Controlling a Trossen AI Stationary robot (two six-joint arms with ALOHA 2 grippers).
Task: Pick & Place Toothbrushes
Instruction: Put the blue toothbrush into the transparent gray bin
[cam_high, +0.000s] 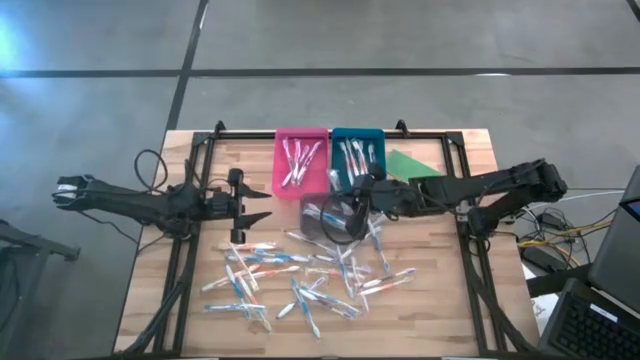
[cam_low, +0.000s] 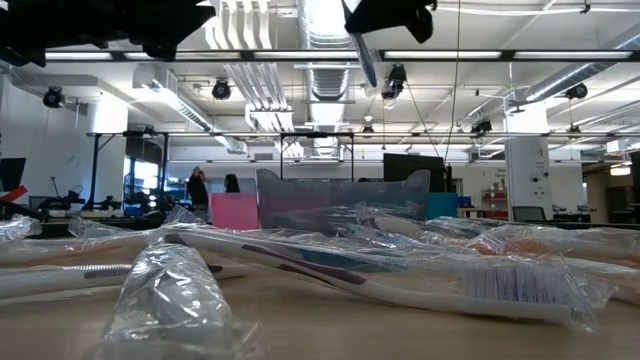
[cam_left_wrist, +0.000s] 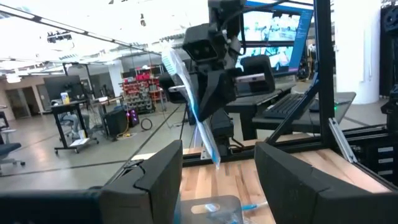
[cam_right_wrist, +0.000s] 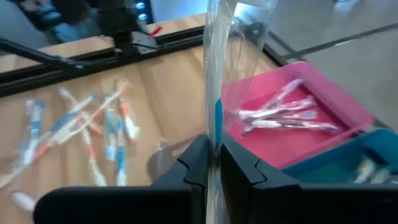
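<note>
A slim blue-accented toothbrush in crinkly clear wrap (cam_right_wrist: 212, 93) stands pinched in the closed right gripper (cam_right_wrist: 213, 163); left gripper (cam_high: 262, 205), at nine o'clock, gapes empty.

Pink tray (cam_high: 301, 183) beside blue tray (cam_high: 358, 148); green piece (cam_high: 413, 165) right.

A loose heap of wrapped toothbrushes (cam_high: 295, 280) covers the middle and near part of the wooden worktop (cam_high: 150, 290). Bare wood lies along its left and right edges. At the far edge, a pink tray (cam_high: 300, 162) and a blue tray (cam_high: 358, 155) sit side by side, with a clear tray (cam_high: 325, 218) just before them.
</note>
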